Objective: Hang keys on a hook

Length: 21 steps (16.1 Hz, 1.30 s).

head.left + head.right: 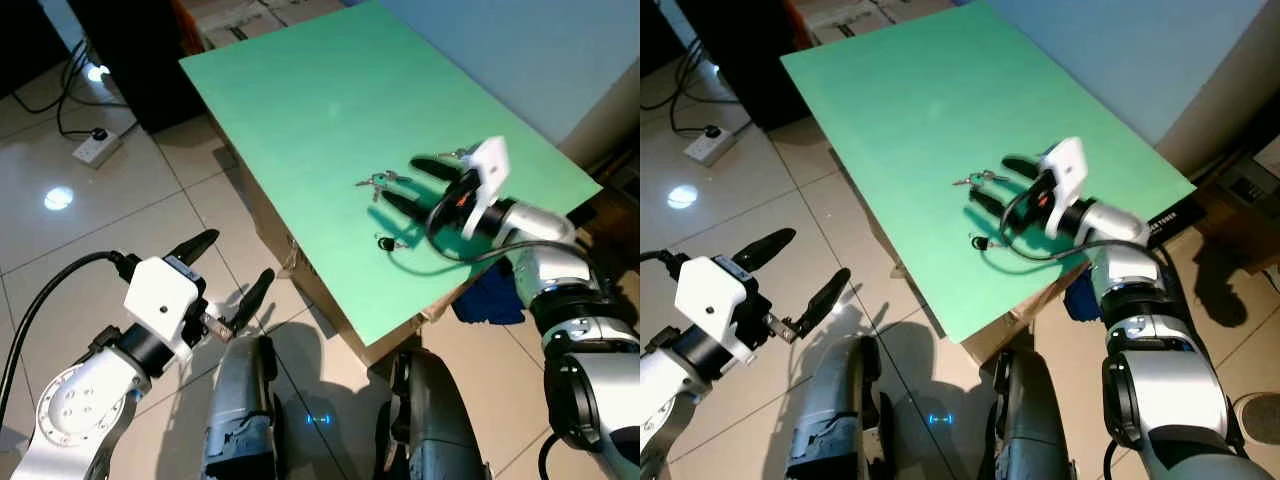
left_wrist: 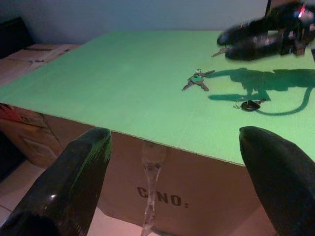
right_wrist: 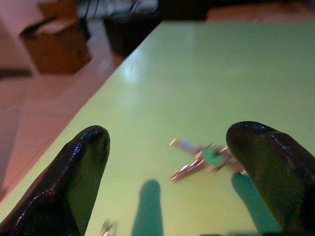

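The right end effector hovers above the green tabletop, its two black fingers spread wide and holding nothing — both tips lie short of the keys. The keys, a small bunch with a green tag, lie flat on the tabletop just beside the farther fingertip and between the two tips as seen from the right wrist view, where they sit close to the finger on the right of that picture. No fingertip touches them. A second, smaller dark key fob lies on the green surface nearer the front edge, apart from the bunch, and a black cable loops from the right wrist down across the tabletop beside it.

The left end effector hangs high over the tiled floor, in front of the tabletop's near edge, its fingers also spread and empty (the left wrist view looks between them at the cardboard side beneath the green top).

Beyond, a white power strip with black cords rests on the tiles near dark furniture, and cardboard boxes stand at the tabletop's far corner.
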Available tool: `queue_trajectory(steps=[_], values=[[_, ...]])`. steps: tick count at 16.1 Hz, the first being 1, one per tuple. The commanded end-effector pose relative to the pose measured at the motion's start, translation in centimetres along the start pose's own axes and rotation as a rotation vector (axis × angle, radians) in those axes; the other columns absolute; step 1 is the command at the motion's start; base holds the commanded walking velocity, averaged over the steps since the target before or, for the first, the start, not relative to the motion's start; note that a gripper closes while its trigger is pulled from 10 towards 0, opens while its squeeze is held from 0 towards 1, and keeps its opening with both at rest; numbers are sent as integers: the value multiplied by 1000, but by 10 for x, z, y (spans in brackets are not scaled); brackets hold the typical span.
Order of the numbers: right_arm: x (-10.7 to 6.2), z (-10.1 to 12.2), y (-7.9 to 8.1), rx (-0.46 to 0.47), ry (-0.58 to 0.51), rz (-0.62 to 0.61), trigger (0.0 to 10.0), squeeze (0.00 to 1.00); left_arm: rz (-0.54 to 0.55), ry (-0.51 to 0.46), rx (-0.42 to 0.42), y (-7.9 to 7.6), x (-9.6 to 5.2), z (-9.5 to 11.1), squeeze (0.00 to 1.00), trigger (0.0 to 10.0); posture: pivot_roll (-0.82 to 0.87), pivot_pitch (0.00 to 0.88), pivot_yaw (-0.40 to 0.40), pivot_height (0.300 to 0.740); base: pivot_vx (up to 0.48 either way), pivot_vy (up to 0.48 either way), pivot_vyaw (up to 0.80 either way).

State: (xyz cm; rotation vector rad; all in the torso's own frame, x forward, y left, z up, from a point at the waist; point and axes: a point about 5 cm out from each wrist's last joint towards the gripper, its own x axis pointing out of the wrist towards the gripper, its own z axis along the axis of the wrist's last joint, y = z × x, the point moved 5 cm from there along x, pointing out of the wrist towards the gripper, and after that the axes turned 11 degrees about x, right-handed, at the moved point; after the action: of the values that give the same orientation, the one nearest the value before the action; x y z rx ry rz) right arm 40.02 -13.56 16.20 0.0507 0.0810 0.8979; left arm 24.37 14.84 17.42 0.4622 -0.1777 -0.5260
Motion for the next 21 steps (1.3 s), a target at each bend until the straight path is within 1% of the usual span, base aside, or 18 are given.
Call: queue_trajectory(steps=[1,2,3,5,8,10,13,15,17,18,19,20,21], values=[[-1,-16,6,28,83,53,10000,0,-5,1,4,-2,-3,3,0,10000,200,253,1,601,0,0,0],[0,-22,12,39,118,100,10000,0,-4,4,4,-2,-4,3,0,10000,203,256,-7,601,0,0,0],[-2,-30,19,25,161,153,10000,0,3,7,3,-2,-5,3,0,10000,204,257,-13,601,0,0,0],[-5,-36,22,5,191,180,10000,0,13,11,1,-2,-6,3,0,10000,201,256,-24,601,0,0,0],[-4,-41,20,-30,209,149,10000,0,14,14,-3,-3,-6,3,0,10000,206,259,-18,601,0,0,0],[-2,-43,15,-53,221,100,10000,0,9,14,-1,-3,-6,4,0,10000,211,261,-15,601,0,0,0],[-6,-55,18,-49,272,118,10000,0,5,18,1,-3,-7,4,0,10000,214,262,-11,601,0,0,0],[-9,-66,25,-33,314,170,10000,0,0,18,1,-3,-7,4,0,10000,219,262,-9,601,0,0,0],[-12,-70,24,-27,329,161,10000,0,-1,18,1,-4,-8,5,0,10000,220,260,-11,601,0,0,0],[-13,-72,23,-21,340,155,7686,0,-2,19,0,-4,-8,5,0,10000,220,259,-11,601,0,0,0],[-15,-74,23,-15,350,154,4118,0,-2,19,-1,-5,-8,5,0,10000,220,257,-12,601,0,0,0],[-16,-76,23,-10,356,155,3294,0,-4,19,-2,-5,-8,5,0,10000,219,255,-11,601,0,0,0],[-17,-76,22,-7,359,155,2784,0,-5,18,-3,-6,-8,5,0,10000,219,254,-11,601,0,0,0]])
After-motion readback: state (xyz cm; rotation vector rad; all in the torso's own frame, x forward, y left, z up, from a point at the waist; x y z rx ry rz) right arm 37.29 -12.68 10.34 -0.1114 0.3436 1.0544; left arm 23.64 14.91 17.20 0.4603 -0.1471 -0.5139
